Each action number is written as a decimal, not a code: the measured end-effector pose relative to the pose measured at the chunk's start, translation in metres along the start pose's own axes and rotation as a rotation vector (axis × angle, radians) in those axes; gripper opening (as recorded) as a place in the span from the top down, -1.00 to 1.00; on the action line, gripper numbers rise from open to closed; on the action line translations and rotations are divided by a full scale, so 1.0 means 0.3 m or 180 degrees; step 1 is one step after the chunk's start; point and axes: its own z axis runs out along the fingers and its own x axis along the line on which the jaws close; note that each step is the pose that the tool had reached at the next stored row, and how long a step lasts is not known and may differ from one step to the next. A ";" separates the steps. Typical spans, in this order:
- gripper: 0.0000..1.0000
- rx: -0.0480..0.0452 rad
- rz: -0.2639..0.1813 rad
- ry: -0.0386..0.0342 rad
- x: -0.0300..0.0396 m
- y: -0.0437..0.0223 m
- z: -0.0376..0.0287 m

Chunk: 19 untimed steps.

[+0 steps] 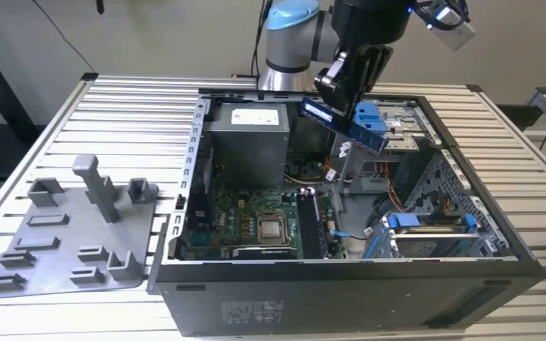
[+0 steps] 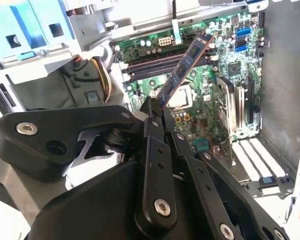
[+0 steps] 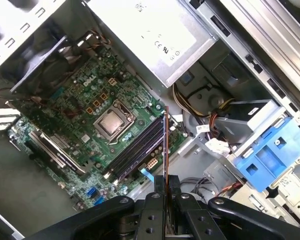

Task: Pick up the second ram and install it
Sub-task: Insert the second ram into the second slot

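The second ram [image 1: 345, 127] is a long, thin dark stick hanging tilted in the air above the open computer case [image 1: 349, 298]. My gripper [image 1: 341, 106] is shut on its upper part. In the second wrist view the ram [image 2: 186, 67] sticks out from between my black fingers [image 2: 151, 117] toward the green motherboard [image 2: 200, 110]. In the first wrist view I see the ram [image 3: 166, 150] edge-on, over the black memory slots [image 3: 135, 152] beside the silver processor [image 3: 111, 123]. The ram is well above the slots [image 1: 308, 222], not touching them.
A grey power supply [image 1: 244, 142] stands at the back of the case, with blue drive brackets [image 1: 426, 224] at the exterior view's right. Cables [image 3: 215, 145] lie near the slots. A grey fixture plate with an upright post [image 1: 97, 188] sits on the slatted table left of the case.
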 end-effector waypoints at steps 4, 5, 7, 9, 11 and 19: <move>0.72 0.0003 0.0100 0.0000 0.000 0.000 0.000; 0.72 0.0004 0.0122 0.0000 0.000 0.000 0.000; 0.72 0.0005 0.0173 0.0000 0.000 0.000 0.000; 0.72 0.0007 0.0221 0.0000 0.000 0.000 0.000; 0.72 0.0008 0.0271 0.0000 0.000 0.000 0.000; 0.72 0.0018 0.0578 -0.0001 0.000 0.000 0.000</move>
